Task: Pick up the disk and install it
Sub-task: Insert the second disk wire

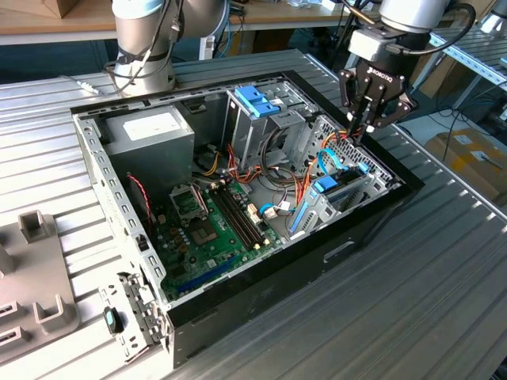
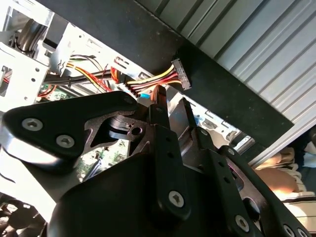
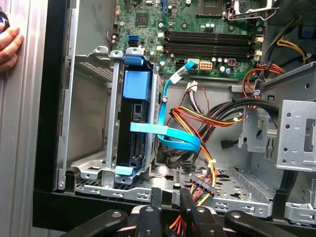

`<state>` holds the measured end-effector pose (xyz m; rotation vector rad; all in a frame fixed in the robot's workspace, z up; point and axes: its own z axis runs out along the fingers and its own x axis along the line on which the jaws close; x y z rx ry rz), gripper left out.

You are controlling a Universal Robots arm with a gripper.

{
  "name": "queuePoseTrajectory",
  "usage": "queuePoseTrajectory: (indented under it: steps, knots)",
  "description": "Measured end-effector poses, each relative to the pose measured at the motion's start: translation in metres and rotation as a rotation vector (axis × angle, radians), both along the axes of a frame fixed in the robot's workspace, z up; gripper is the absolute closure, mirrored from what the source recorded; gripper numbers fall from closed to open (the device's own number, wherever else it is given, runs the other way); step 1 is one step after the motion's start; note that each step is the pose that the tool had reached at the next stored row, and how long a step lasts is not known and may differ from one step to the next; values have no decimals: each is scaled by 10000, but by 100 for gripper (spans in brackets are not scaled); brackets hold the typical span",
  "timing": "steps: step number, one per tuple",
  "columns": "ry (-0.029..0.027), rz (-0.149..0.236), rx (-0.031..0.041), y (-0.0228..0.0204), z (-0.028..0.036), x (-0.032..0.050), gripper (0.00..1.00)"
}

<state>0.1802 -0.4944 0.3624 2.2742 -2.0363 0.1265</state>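
Hovering above the computer case [image 1: 372,229], your end effector [image 1: 358,127] had its fingers partly open, gripping nothing; the disk [image 3: 136,123] stood upright in its bay, so you needed gentle, square contact.

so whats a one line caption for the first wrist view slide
End effector poised at the open computer case's edge, above a bundle of power cables, facing a blue-railed disk standing upright in its metal cage.

Computer case [image 1: 261,293] on ribbed table [image 1: 412,301]
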Motion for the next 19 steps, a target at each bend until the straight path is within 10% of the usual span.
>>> queuePoseTrajectory:
  steps: [13,19]
  knots:
    - [0,580,4,0,49,54,71]
    - [0,1961,1,0,51,54,71]
